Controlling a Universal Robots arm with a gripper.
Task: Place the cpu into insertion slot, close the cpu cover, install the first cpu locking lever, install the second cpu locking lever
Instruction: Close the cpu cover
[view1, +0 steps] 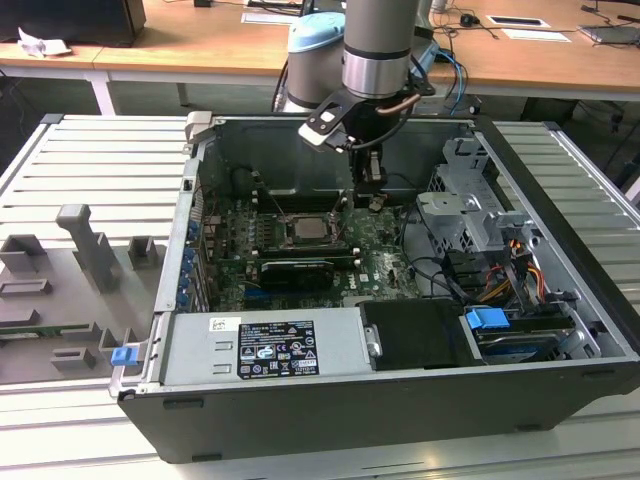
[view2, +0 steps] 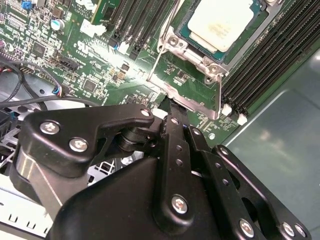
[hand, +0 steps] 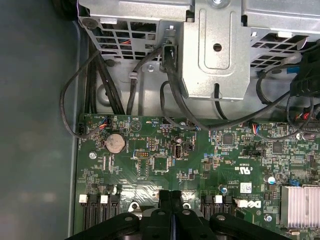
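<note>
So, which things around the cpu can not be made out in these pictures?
Second wrist view: the cpu is cut off by the picture's edge.
Same view: the gripper body hides whether its tips touch the cpu cover.
Exterior view: the insertion slot is too small to show its latching.

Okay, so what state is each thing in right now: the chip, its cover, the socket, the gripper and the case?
cpu: seated flat in the insertion slot.
insertion slot: filled by the chip.
cpu cover: raised open, beside the chip.
gripper: shut, nothing between its fingers, tips close to the slot's edge.
computer case: lying on its side, open on top.
</note>
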